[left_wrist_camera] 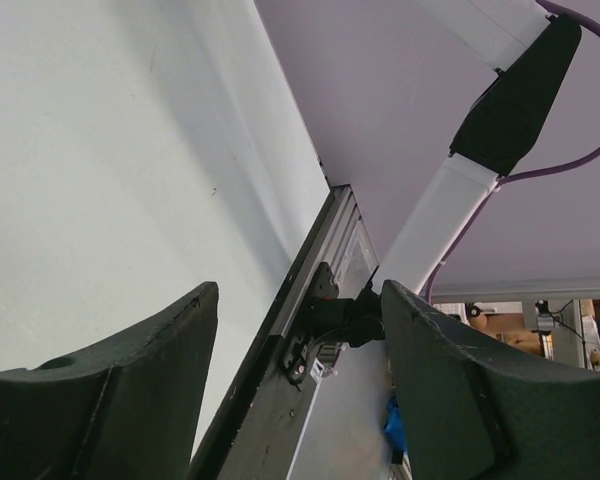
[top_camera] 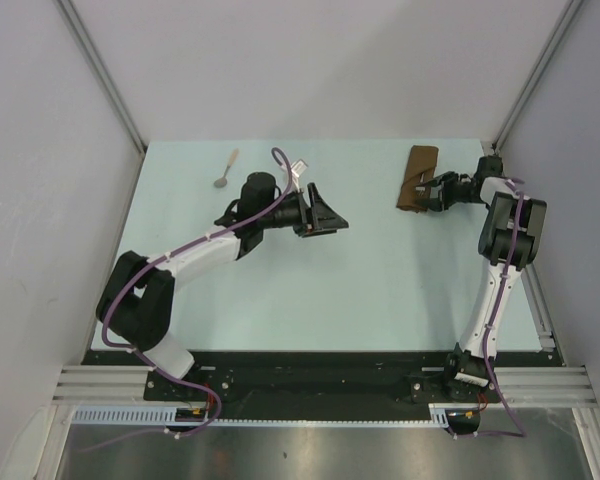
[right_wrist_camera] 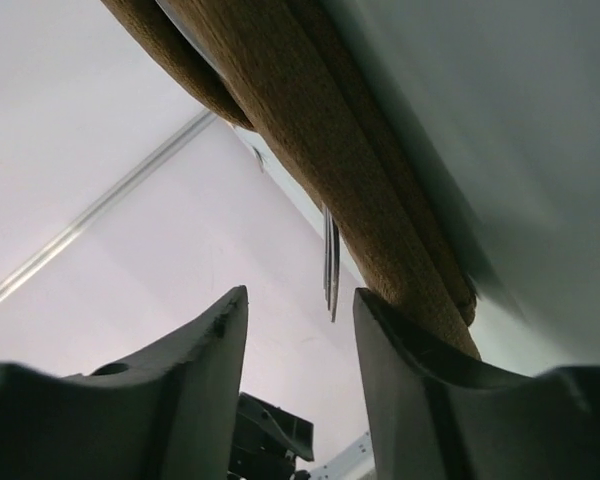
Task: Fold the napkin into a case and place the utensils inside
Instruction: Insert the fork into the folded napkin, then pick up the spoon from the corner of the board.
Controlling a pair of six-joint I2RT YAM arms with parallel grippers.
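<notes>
The black fingers (right_wrist_camera: 205, 380) of the right gripper (top_camera: 427, 190) are seen parted, with nothing clamped between them; in the right wrist view one of them is set against the edge of the case (right_wrist_camera: 310, 130), a narrow, long pouch of folded matte brown cloth. A slim grey metal utensil (right_wrist_camera: 330, 265) is seen jutting from under the folded layers. From above, the case (top_camera: 417, 178) is found lying flat at about 1 o'clock on the pale green table top (top_camera: 380, 280), its long axis running from roughly 12 o'clock to 6 o'clock, tilted slightly. The left gripper (top_camera: 330, 215) is held above the middle of the table, its fingers (left_wrist_camera: 130, 400) spread wide and empty. A small spoon with a pale tan handle (top_camera: 226, 170) is left at 11 o'clock, well apart from the case, its head pointed towards 7 o'clock.
</notes>
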